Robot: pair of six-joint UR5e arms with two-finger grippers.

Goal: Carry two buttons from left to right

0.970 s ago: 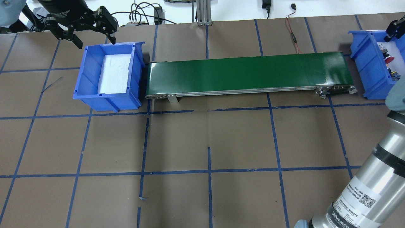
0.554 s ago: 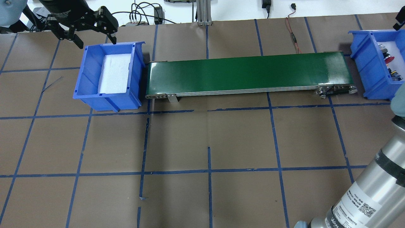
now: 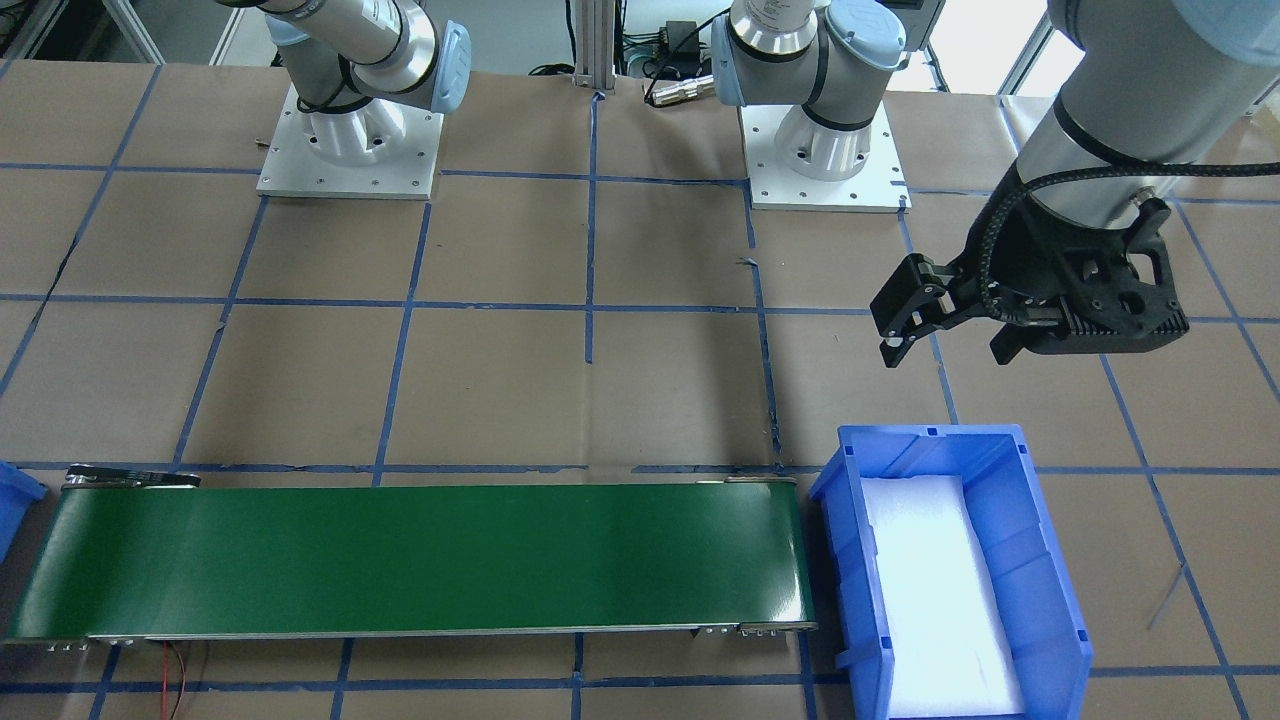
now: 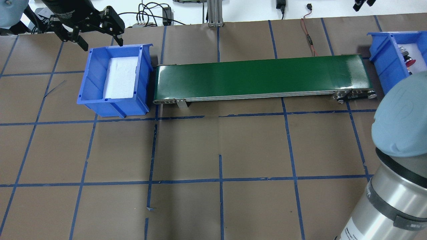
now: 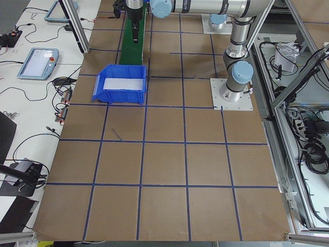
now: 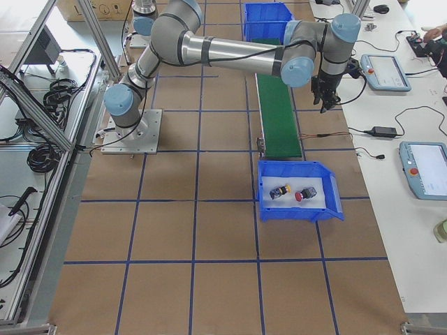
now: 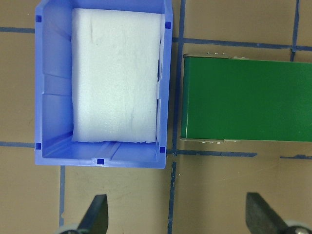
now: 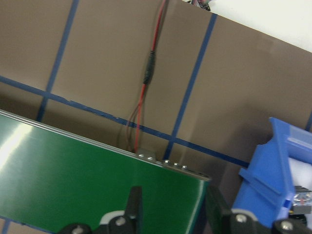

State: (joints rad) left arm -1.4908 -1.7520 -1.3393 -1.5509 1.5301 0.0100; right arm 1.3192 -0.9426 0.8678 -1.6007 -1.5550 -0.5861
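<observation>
**Both buttons lie in the right bin; the transport looks finished.**

In the right-side view the red button (image 6: 305,194) and the yellow button (image 6: 281,190) lie on the white liner of the right bin (image 6: 300,213), the yellow one at 9 o'clock of the red one and just beside it. In the overhead view that bin is at 2 o'clock and the left bin (image 4: 95,75) at 10 o'clock, with the green belt (image 4: 260,76) between them carrying nothing. The left bin shows only its foam pad (image 7: 117,73). The left gripper (image 4: 101,41) hovers at the bin's 12 o'clock rim, fingers spread wide and holding nothing. The right gripper (image 8: 174,207) hangs above the belt's right end, fingers apart and holding nothing. Judging by this, nothing is left to carry; only pulling the arms back may remain.
</observation>
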